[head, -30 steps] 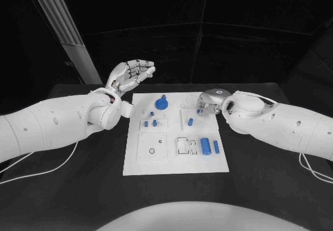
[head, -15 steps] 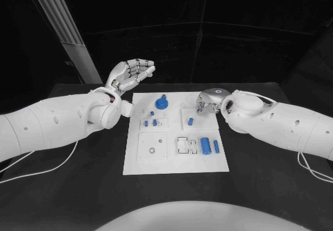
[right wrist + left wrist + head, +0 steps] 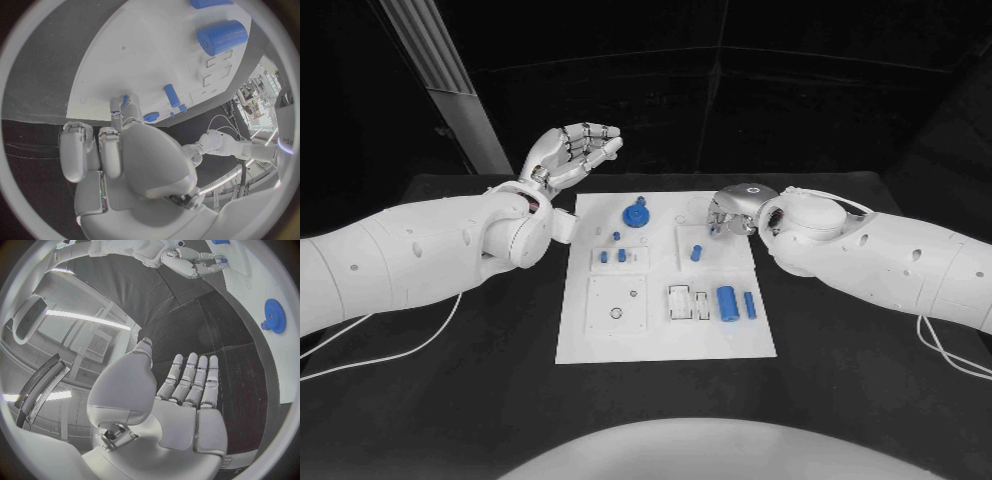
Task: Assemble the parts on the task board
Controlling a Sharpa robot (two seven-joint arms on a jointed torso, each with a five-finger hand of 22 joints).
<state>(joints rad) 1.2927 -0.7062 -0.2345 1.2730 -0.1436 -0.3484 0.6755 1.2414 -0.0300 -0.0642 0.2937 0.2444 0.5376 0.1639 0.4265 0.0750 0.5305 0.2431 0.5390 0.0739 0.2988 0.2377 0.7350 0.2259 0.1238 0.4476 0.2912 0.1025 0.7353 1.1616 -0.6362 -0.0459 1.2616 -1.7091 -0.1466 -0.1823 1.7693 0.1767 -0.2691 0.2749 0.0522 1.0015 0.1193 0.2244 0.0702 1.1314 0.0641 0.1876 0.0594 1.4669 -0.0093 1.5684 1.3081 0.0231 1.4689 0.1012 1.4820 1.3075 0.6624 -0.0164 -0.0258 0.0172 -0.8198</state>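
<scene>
The head camera looks down from above and behind the white board (image 3: 665,290), taking in the whole of it. Each wrist camera sits close behind its own hand; both catch the board's far end with the blue gear (image 3: 274,315).

Bare table (image 3: 473,400) flanks the task board (image 3: 589,345) on both sides and in front; the right hand (image 3: 728,216) hangs over the board's far right corner, crowding the small blue peg (image 3: 695,254); the left hand (image 3: 568,155) is raised beyond the far left corner, off the gear (image 3: 636,214).
</scene>
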